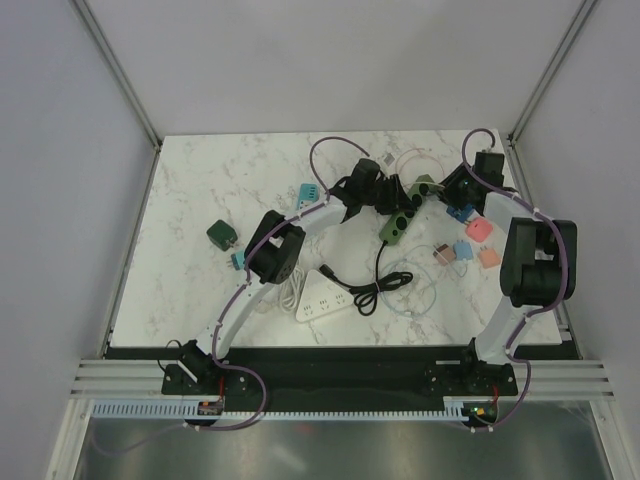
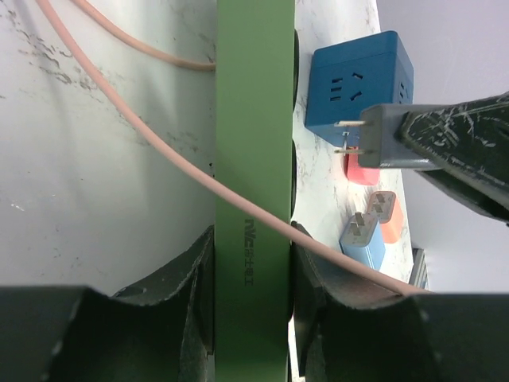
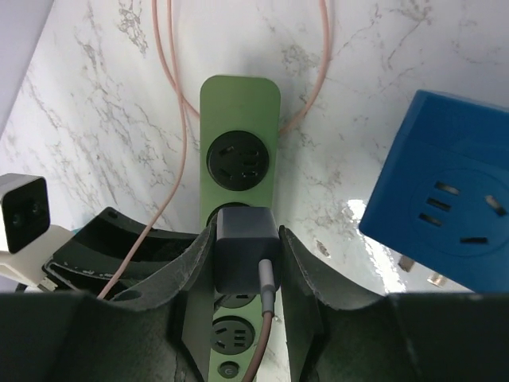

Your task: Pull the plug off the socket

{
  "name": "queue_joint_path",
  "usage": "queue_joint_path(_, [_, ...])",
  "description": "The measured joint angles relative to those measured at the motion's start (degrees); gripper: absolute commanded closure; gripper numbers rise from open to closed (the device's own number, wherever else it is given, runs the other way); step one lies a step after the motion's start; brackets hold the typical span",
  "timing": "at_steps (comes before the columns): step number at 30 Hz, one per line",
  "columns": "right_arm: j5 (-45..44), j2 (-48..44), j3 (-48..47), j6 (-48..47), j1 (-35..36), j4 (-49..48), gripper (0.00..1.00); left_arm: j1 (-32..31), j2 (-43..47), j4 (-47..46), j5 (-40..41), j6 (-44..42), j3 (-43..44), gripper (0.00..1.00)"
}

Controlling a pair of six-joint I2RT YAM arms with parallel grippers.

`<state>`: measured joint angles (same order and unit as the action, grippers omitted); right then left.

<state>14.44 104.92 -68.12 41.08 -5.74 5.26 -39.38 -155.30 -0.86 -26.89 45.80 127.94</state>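
Broadly, the marble surface (image 1: 200, 190) holds most things in its far right part. Both arms reach there: the left arm (image 1: 300, 222) stretches diagonally, and the right arm (image 1: 535, 255) bends in from the right edge. The green power strip (image 2: 254, 159) lies with its long axis running away from the left end effector (image 2: 253, 247), which is clenched on its 2 long sides. A blue cube socket (image 2: 358, 83) stands just beside it. The grey plug (image 2: 380, 135), grasped by the right end effector (image 3: 246, 235), is out of the socket, and its 2 prongs (image 2: 347, 124) point at the strip's socket face across a small gap.
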Motion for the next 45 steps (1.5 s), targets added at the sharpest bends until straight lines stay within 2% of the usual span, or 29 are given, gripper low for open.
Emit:
queue_joint_path(2, [-1.27,-0.46,-0.11,-0.87,-0.04,0.50,1.00,0.07,0.09,-1.57,-0.61,0.00,-0.90,0.84])
queue_joint_path(7, [-5.46,-0.50,-2.47,-3.93,-0.13,4.11,0.96,0.98,0.22,-6.62,-4.28,0.76,-3.69,0.67])
queue_joint_path(8, [-6.40,-0.50,-3.10,-4.55,-0.13,4.70,0.94,1.09,0.22,-6.97,-4.81,0.87,-3.85,0.57])
queue_joint_path(10, [-8.37,-0.50,-4.20,-5.68,-0.13,5.40,0.94,1.36,0.22,-7.87,-5.79,0.79,-4.35,0.46])
queue_joint_path(11, [-9.46,-0.50,-4.61,-6.25,-0.13,5.57,0.94,1.42,0.22,-8.26,-6.27,0.52,-4.74,0.43])
queue_joint_path(18, [-15.61,1.11,-7.28,-8.35,-0.11,6.84,0.94,1.70,3.08,-11.26,-9.05,-1.97,-9.42,0.31])
queue_joint_path(22, [-18.56,7.30,-15.69,-7.87,-0.11,8.04,0.93,1.75,3.43,-12.72,-10.97,-3.30,-10.32,0.28])
queue_joint_path(30, [-25.51,16.76,-25.57,-6.78,-0.11,8.22,0.82,2.47,5.60,-19.80,-13.86,-4.09,-16.92,0.25])
queue_joint_path(33, [-27.41,19.26,-26.49,-6.99,0.07,8.24,0.74,3.17,8.33,-23.45,-14.23,-4.07,-22.60,0.25])
queue_joint_path(36, [-29.86,20.44,-26.49,-8.00,0.48,8.87,0.53,4.44,10.27,-27.91,-14.38,-3.50,-27.34,0.25])
queue_joint_path(37, [-30.29,20.61,-26.49,-8.44,0.70,9.01,0.39,4.94,10.62,-29.29,-14.47,-2.93,-28.50,0.25])
queue_joint_path(39, [-31.15,20.63,-26.49,-9.05,1.14,8.98,0.29,5.79,10.91,-32.57,-15.15,-1.29,-29.88,0.24])
queue_joint_path(40, [-31.34,20.63,-26.49,-9.53,1.29,8.87,0.19,6.16,10.91,-34.03,-15.43,-0.33,-30.18,0.21])
queue_joint_path(43, [-32.24,20.63,-26.51,-10.84,1.86,9.46,0.04,7.02,10.91,-37.92,-15.78,2.19,-30.42,0.18])
queue_joint_path(45, [-33.16,20.41,-26.51,-11.37,1.95,10.47,0.02,7.04,11.17,-39.80,-15.82,3.17,-30.71,0.17])
